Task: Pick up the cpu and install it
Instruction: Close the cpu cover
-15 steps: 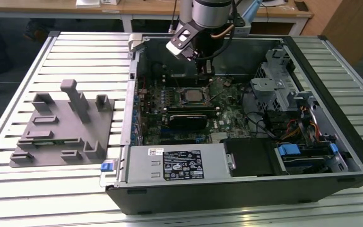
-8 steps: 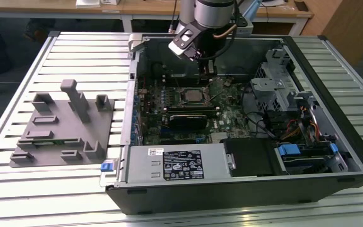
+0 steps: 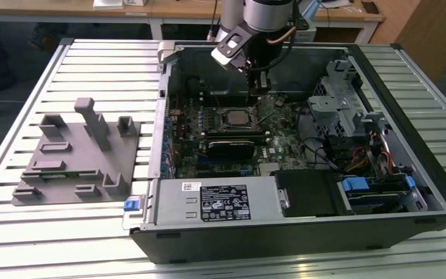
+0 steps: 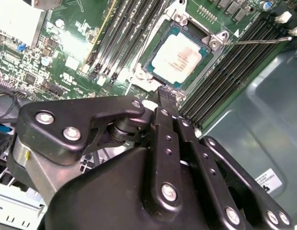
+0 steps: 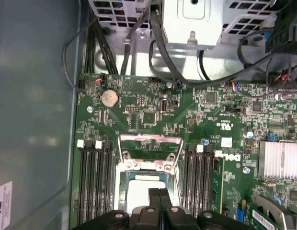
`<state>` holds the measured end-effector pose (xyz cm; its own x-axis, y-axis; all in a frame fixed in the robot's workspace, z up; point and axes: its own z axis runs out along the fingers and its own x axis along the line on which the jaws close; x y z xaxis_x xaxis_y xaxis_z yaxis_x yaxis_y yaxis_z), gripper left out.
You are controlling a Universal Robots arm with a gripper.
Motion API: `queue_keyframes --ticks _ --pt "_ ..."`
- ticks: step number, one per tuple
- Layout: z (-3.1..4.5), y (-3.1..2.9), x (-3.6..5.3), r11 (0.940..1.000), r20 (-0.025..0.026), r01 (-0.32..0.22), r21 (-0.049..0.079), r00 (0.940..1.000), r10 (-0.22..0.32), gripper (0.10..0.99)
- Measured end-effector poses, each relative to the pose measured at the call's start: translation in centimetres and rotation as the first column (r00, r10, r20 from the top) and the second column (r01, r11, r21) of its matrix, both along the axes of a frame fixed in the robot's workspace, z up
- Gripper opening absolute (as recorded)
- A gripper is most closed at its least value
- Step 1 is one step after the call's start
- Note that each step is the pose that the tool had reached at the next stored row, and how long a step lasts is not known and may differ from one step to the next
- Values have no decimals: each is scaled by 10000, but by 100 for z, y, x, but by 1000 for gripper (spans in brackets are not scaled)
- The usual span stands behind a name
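Note:
The cpu point(image 3: 236, 118), a pale silvery square chip, lies flat in the socket on the green motherboard point(image 3: 285, 142) inside the open computer case. It shows in both wrist views, as cpu point(image 4: 177, 57) and cpu point(image 5: 138, 194). My gripper point(image 3: 260, 87) hangs just above the board, at the far edge of the socket. Its black fingers point(image 4: 164, 103) are pressed together with nothing between them, and the gripper point(image 5: 159, 192) partly covers the chip. The socket's metal load plate point(image 5: 148, 143) stands flipped open.
The case point(image 3: 301, 232) lies on its side on a slatted metal table point(image 3: 91, 64). A grey plastic fixture block point(image 3: 76, 154) with upright posts sits at the exterior view's left. Memory slots point(image 5: 93, 182) flank the socket. A drive cage point(image 3: 339, 104) and cables point(image 5: 139, 28) crowd the case.

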<state>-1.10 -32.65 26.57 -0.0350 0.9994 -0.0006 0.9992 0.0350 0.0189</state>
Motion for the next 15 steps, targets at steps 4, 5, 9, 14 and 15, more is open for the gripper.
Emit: queue_keyframes --ticks 4,5,9,14,15 --pt "18 0 32 10000 1 0 3 10000 0 106" --pt "19 0 55 10000 1 0 3 10000 0 106" --pt "20 0 171 10000 -3 0 -1 10000 0 106" --pt "19 1 254 10000 -4 -2 1 10000 2 106" --pt "19 1 254 10000 -4 -1 1 10000 1 106"
